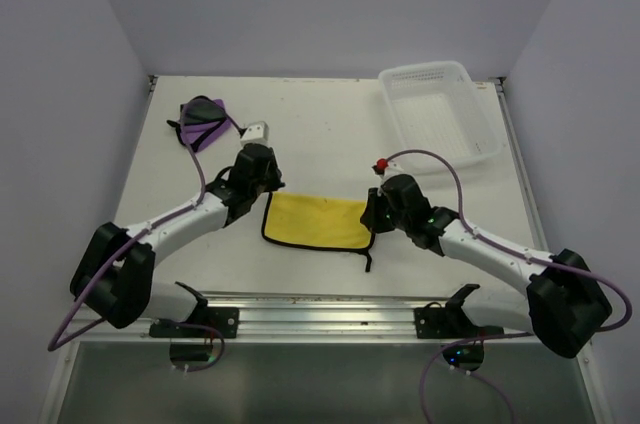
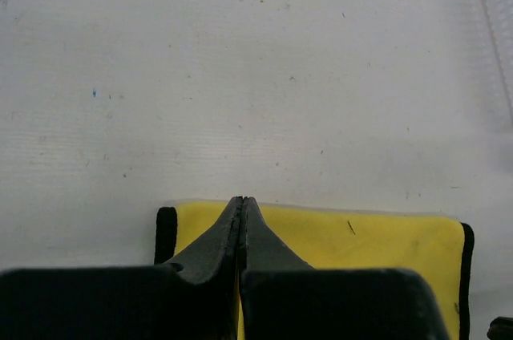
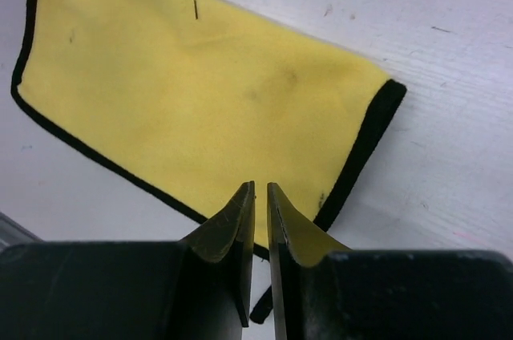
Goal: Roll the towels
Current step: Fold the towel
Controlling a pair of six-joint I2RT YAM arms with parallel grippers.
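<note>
At the left gripper (image 2: 242,200): clenched tight, tips over the yellow towel (image 1: 315,219) near its far left corner. At the right gripper (image 3: 260,186): parted by a narrow slit, above the same towel's right end, near the black loop (image 1: 368,259). Spread flat on the table (image 1: 330,134) between both arms. Farther left: purple towel (image 1: 205,122), bunched. In the far right corner: white perforated basket (image 1: 425,72), well apart from both towels. Unclear whether either tip touches cloth.

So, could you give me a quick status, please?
Left pincer shut, right pincer barely parted, at opposite ends of the yellow towel. It lies flat, unrolled; purple towel bunched far left. Basket far right, not obstructing.
</note>
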